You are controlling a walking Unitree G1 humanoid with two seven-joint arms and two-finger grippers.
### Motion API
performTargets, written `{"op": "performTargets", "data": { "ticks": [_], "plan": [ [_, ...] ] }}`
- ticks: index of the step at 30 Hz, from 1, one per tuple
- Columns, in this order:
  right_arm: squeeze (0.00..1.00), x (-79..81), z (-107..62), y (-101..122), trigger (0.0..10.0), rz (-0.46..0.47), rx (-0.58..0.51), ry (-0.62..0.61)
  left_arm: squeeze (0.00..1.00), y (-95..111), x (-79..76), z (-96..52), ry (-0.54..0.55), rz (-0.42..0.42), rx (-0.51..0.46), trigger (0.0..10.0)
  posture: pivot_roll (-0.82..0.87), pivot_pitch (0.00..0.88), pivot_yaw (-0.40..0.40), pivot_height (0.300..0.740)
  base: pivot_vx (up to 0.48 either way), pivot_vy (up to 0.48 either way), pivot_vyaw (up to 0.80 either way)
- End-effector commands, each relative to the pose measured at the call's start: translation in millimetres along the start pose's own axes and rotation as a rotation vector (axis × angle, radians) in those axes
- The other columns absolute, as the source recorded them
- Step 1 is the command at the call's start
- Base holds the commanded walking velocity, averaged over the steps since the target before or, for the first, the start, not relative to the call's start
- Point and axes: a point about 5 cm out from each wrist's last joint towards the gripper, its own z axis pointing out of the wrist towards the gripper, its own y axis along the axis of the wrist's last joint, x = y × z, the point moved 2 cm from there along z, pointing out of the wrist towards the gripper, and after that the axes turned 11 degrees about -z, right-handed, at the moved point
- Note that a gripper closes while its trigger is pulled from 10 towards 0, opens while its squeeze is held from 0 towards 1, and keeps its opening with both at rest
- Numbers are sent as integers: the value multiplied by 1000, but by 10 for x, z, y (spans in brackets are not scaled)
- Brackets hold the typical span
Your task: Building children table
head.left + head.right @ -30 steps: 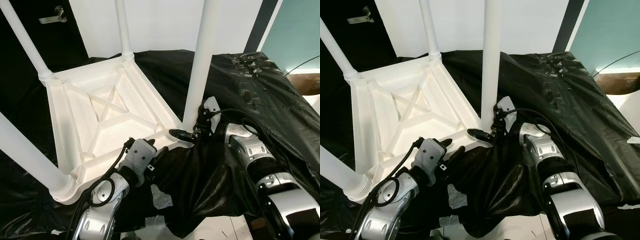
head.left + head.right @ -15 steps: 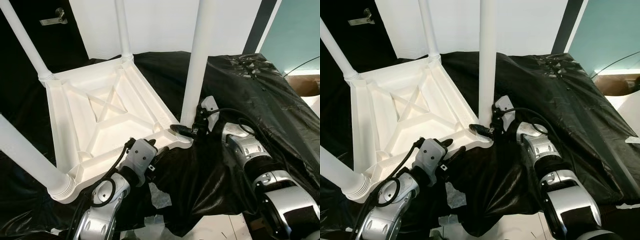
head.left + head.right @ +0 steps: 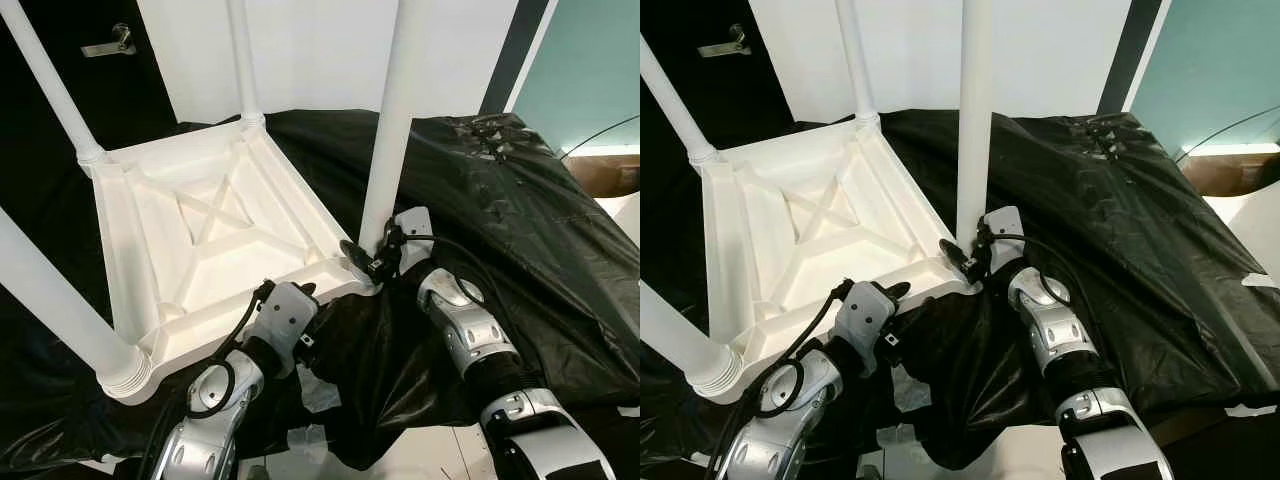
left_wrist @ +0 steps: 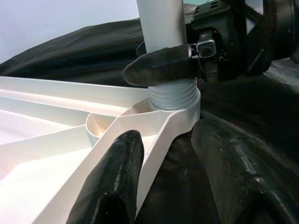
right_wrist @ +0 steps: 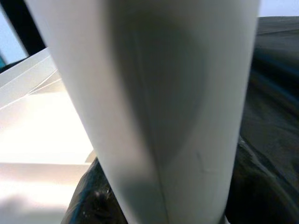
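Right gripper [image 3: 362, 258] pinches the table leg [image 3: 388, 140]; left gripper [image 4: 182, 154], spread, straddles the tabletop [image 3: 200, 230] rim.

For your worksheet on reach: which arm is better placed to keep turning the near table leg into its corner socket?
Right: the right gripper is clamped round that leg, while the left gripper straddles the tabletop rim.
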Motion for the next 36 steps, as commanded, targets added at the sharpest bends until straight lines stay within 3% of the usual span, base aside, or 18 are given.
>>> {"op": "performTargets", "data": {
  "ticks": [1,12,13,14,15,22,23,24,25,27,30,36],
  "plan": [
    [0,49,-67,-238,10000,33,113,-62,0,-36,16,13,53,-6,3,10000,100,47,-27,740,0,0,0],
    [0,149,-33,-108,10000,82,95,-201,0,-49,17,8,58,-12,6,10000,101,53,-25,740,0,0,0],
    [286,150,-33,-78,10000,82,88,-209,0,-51,18,6,58,-12,7,10000,100,54,-25,740,0,0,0],
    [286,150,-33,-78,10000,82,88,-209,0,-51,18,6,58,-12,7,10000,100,54,-25,740,0,0,0],
    [1000,153,-33,-56,10000,86,80,-204,0,-50,21,5,59,-12,8,10000,101,56,-26,740,0,0,0],
    [1000,92,-59,10,10000,96,34,-165,0,-41,32,10,63,-12,6,10000,102,57,-29,740,0,0,0],
    [773,71,-70,35,10000,94,14,-129,0,-42,33,7,62,-10,8,10000,102,58,-30,740,0,0,0],
    [773,71,-70,35,10000,94,14,-129,0,-42,33,7,62,-10,8,10000,102,58,-30,740,0,0,0],
    [0,52,-82,53,10000,83,-3,-76,0,-46,33,1,61,-9,10,10000,103,58,-31,740,0,0,0],
    [0,33,-98,73,10000,68,-23,-20,0,-50,34,0,61,-7,12,10000,105,56,-30,740,0,0,0],
    [0,-13,-157,111,10000,44,-74,158,0,-45,44,5,64,-7,10,10000,107,52,-33,740,0,0,0],
    [0,-32,-177,119,10000,7,-82,262,0,-45,48,7,65,-7,10,10000,107,49,-31,740,0,0,0]
  ]
}}
